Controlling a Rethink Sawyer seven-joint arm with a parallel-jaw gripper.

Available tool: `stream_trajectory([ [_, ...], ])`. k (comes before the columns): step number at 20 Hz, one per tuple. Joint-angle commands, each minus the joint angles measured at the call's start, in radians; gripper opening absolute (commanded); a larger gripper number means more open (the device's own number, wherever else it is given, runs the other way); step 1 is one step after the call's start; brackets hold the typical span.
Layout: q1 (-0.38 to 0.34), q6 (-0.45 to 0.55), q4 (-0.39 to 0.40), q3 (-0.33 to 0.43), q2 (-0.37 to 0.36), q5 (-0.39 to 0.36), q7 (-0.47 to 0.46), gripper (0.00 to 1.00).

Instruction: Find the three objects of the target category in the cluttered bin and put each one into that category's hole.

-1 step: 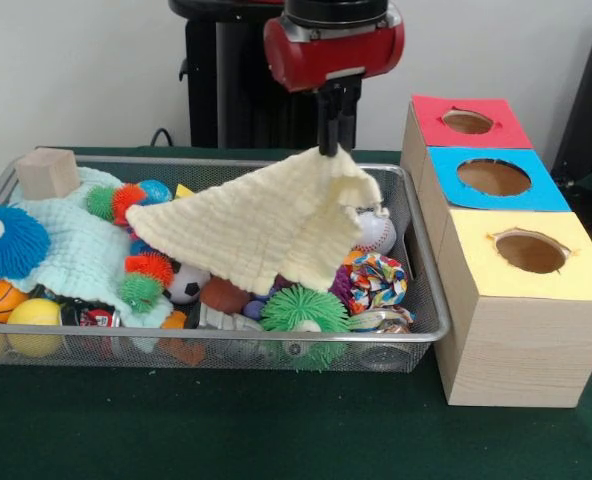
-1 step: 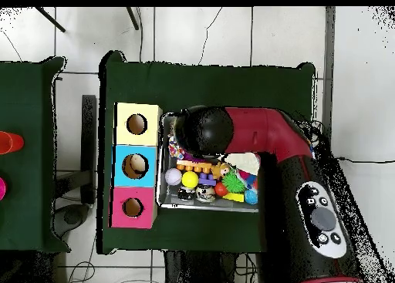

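Here the gripper (image 1: 329, 148), pinched shut on one corner of the yellow cloth (image 1: 266, 228) draped over the bin (image 1: 428, 318), should probably lift higher before swinging right toward the holes.

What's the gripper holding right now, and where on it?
The gripper is pinching the yellow cloth by one corner, lifting it over the bin.
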Motion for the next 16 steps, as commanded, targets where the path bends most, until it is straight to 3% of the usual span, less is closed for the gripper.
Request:
stream_trajectory([
  [1, 0.032, -0.045, 0.121, -0.065, -0.01, 0.046, 0.258, 0.0],
  [13, 0.077, -0.04, 0.148, -0.114, -0.044, 0.104, 0.257, 0.0],
  [16, 0.1, -0.019, 0.169, -0.132, -0.087, 0.127, 0.268, 0.0],
])
